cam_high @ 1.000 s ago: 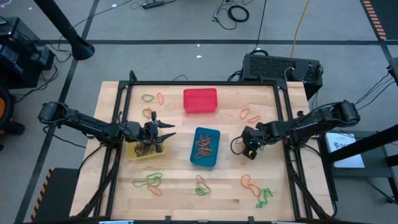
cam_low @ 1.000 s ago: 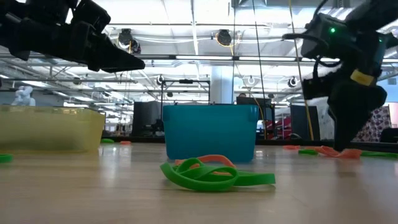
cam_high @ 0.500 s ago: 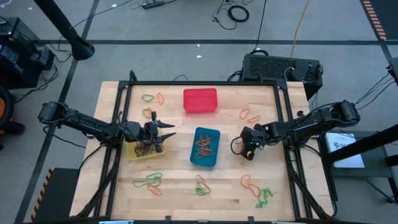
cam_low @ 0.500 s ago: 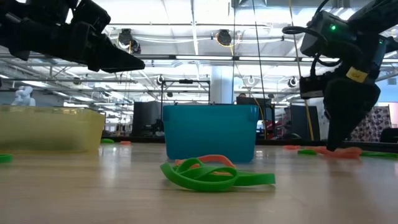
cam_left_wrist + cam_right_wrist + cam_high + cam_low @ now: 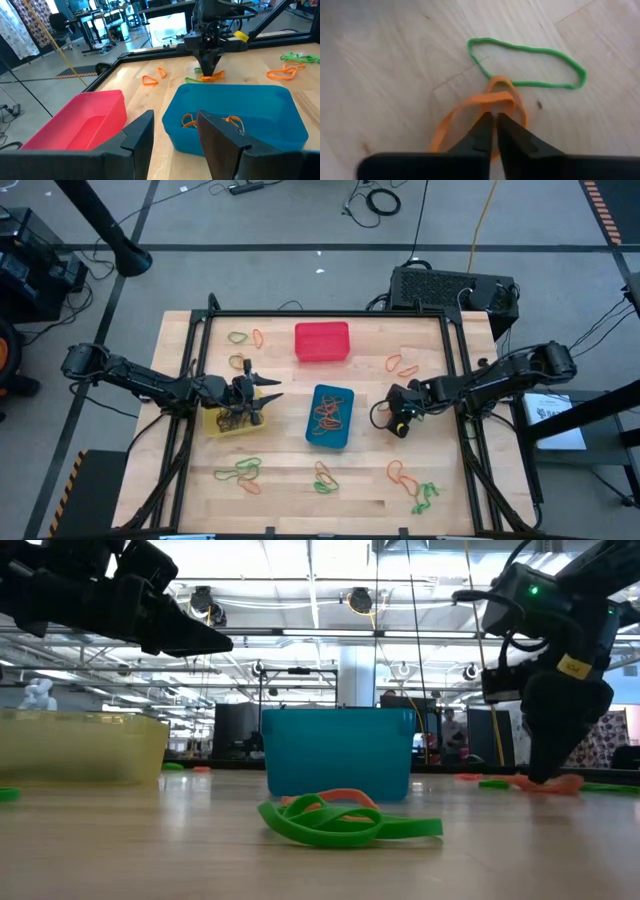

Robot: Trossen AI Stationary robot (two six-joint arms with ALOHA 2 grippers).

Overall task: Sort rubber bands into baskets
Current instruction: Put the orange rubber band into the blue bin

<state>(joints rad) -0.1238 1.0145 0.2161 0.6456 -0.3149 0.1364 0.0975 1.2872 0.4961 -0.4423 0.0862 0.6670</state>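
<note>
The right gripper [image 5: 494,131], its two dark fingers pressed almost together, is tip-down on the pale wooden table [image 5: 380,65], pinching a thin orange rubber band [image 5: 470,107] that overlaps a thin green elastic loop [image 5: 530,65] just beside it. It works to the right of the small blue rectangular plastic basket [image 5: 330,416], which holds several orange bands. The left gripper [image 5: 257,393] hangs above the shallow yellow plastic basket [image 5: 232,423], fingers spread apart, with the red plastic basket [image 5: 322,342] farther back.
</note>
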